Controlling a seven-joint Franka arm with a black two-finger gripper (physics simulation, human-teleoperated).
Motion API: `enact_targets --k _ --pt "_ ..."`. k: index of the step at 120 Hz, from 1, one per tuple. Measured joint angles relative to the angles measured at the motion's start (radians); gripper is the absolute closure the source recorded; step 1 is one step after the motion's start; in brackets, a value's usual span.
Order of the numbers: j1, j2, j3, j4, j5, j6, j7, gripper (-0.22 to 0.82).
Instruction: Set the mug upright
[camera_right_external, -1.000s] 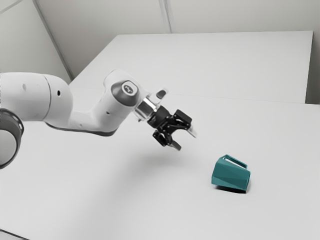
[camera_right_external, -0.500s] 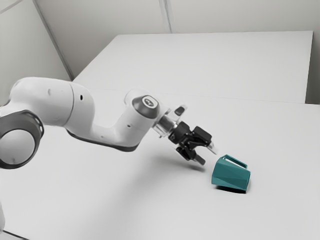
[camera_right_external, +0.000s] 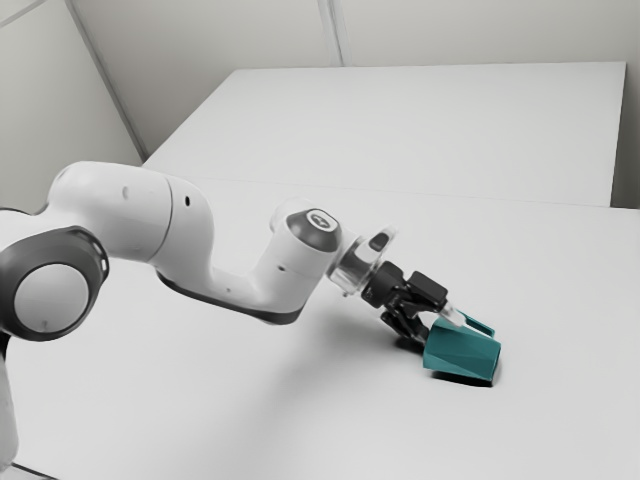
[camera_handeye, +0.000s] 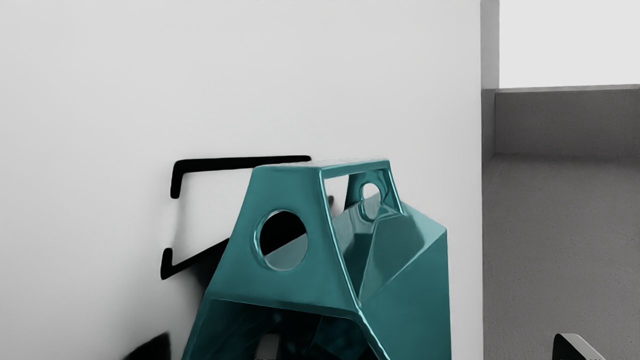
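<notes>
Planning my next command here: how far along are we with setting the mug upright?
Looks done: the reach, with the claw at the mug's open end. In hand: probably lining up the grip, fingers apart, one tip at the mouth, the other out beyond the mug's side. Left: closing on the mug and turning it upright; it lies on its side on the table.

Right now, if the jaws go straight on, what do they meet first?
Most likely the teal mug, lying on its side ahead of the jaws; one jaw lines up with its open mouth, so where contact comes is unclear.
</notes>
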Motion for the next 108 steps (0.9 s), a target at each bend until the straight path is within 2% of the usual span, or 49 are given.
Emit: enact_targets --k 28,72,94,108 --pt "-0.011 0.02 0.0 0.005 -0.027 0.001 0.047 0.18" --pt "-0.012 0.02 -0.011 0.009 -0.032 0.001 0.106 0.55" --pt "-0.016 0.013 -0.015 0.016 -0.028 0.003 0.126 0.67" --pt "-0.017 0.009 -0.021 0.017 -0.027 0.003 0.138 0.71"
